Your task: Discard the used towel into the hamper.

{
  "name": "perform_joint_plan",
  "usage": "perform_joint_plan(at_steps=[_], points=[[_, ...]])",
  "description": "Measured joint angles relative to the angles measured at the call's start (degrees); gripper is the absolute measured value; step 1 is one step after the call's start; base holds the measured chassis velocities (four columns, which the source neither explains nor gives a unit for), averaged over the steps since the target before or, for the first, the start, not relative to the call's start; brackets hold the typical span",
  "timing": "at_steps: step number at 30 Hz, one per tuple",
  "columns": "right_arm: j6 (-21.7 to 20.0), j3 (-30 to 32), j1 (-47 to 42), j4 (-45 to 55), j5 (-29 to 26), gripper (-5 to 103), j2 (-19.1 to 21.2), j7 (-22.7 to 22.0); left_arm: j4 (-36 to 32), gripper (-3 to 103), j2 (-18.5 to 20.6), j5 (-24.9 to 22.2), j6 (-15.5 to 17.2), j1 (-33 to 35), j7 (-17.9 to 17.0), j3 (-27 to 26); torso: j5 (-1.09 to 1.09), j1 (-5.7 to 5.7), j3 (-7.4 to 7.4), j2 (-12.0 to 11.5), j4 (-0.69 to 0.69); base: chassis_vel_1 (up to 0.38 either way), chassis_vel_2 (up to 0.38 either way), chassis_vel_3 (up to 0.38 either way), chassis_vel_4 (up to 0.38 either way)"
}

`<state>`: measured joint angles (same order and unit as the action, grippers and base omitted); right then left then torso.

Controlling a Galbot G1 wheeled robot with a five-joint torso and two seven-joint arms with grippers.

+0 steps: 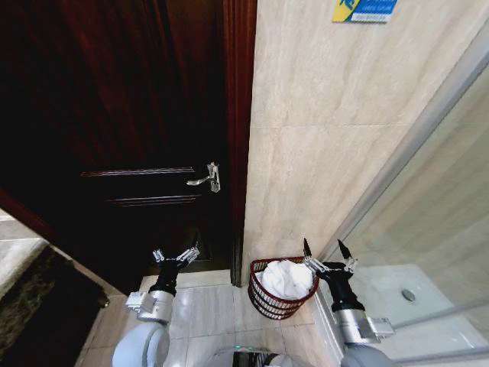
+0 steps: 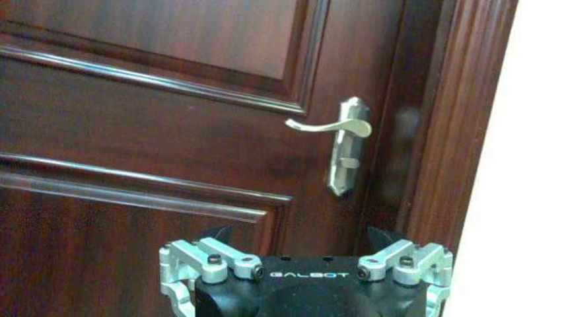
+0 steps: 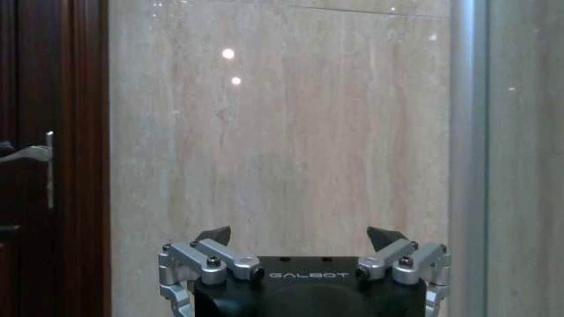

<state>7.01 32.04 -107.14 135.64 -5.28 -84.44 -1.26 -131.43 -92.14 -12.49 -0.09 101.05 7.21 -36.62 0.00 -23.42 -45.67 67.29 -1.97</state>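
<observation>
One hamper (image 1: 281,289) on floor by the wall, one white towel (image 1: 288,277) inside. Two pincers, both spread, empty: left pincer (image 1: 176,257) faces door, right pincer (image 1: 322,249) beside hamper. Left wrist view adds door handle (image 2: 337,132).

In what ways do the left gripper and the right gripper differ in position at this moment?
The left gripper is raised in front of the dark wooden door, below its handle; the right gripper is beside the hamper, which holds a white towel, near the tiled wall. Both are open and empty.
</observation>
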Motion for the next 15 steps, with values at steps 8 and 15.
perform_joint_plan(at_steps=[8,15], points=[[0.02,0.01,0.01,-0.04,0.00,100,0.00,0.00,0.00,100,0.00,0.00,0.00,0.00,0.00,0.00,0.00,0.00,0.00,0.00,0.01,-0.036,-0.035,-0.039,-0.030],[0.02,0.01,0.01,-0.05,0.00,100,0.00,0.00,0.00,100,0.00,0.00,0.00,0.00,0.00,0.00,0.00,0.00,0.00,0.00,0.01,0.000,0.000,0.000,0.000]])
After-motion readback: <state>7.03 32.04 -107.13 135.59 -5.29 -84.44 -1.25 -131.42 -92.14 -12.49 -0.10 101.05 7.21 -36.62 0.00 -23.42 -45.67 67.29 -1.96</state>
